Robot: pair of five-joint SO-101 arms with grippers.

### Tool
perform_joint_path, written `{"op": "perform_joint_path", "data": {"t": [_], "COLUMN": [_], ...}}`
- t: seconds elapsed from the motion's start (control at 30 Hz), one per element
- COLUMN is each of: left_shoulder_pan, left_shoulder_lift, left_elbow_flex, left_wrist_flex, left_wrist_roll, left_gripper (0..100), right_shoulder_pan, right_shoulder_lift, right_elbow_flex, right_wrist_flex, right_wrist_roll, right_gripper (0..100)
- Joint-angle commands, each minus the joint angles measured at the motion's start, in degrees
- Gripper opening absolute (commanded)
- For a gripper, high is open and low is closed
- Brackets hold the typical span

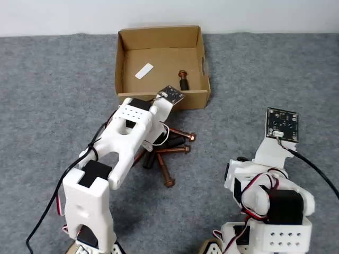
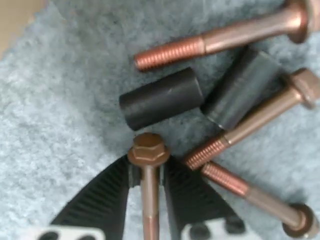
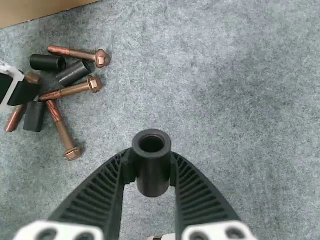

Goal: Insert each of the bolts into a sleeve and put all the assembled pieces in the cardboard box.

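My left gripper (image 2: pixel 148 167) is shut on a copper bolt (image 2: pixel 148 152), its hex head poking out past the fingertips, just above the grey carpet. Right in front of it lie two black sleeves (image 2: pixel 161 105) (image 2: pixel 240 89) and three loose bolts (image 2: pixel 220 37) (image 2: pixel 250 125) (image 2: pixel 255 195). From above, the left arm (image 1: pixel 132 132) covers part of this pile (image 1: pixel 172 150), just in front of the cardboard box (image 1: pixel 121 69). One assembled bolt and sleeve (image 1: pixel 183 79) lies in the box. My right gripper (image 3: pixel 151 172) is shut on a black sleeve (image 3: pixel 151 162), bore facing the camera, off to the pile's right.
A white label (image 1: pixel 144 71) lies on the box floor. In the right wrist view the pile shows three bolts (image 3: pixel 70 90) and three sleeves (image 3: pixel 47 62), with the left gripper (image 3: pixel 12 90) at its edge. The right arm (image 1: pixel 270 196) stands at the near right. Grey carpet (image 1: pixel 265 74) lies between pile and right arm.
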Motion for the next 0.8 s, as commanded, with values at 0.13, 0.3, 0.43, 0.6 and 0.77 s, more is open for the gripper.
{"op": "perform_joint_path", "data": {"t": [0.13,0.3,0.43,0.6,0.77], "left_shoulder_pan": [0.0,0.0,0.0,-0.35,-0.44], "left_shoulder_lift": [-2.81,-11.87,-21.71,-31.38,-41.85], "left_elbow_flex": [-3.03,-7.6,-9.19,-9.1,-4.0], "left_wrist_flex": [6.95,13.71,18.55,26.55,27.34], "left_wrist_roll": [-1.05,-0.79,-0.53,4.04,11.52], "left_gripper": [0,0,0,0,0], "right_shoulder_pan": [0.4,0.22,0.22,0.57,0.31], "right_shoulder_lift": [-0.92,-0.92,-1.01,-1.01,-2.77], "right_elbow_flex": [-0.53,-0.88,-1.93,-6.24,-6.42], "right_wrist_flex": [-1.1,-0.66,1.01,3.74,3.82], "right_wrist_roll": [-0.18,-0.18,-0.09,-0.09,-0.09], "right_gripper": [0.9,0.9,0.9,0.9,0.9]}}
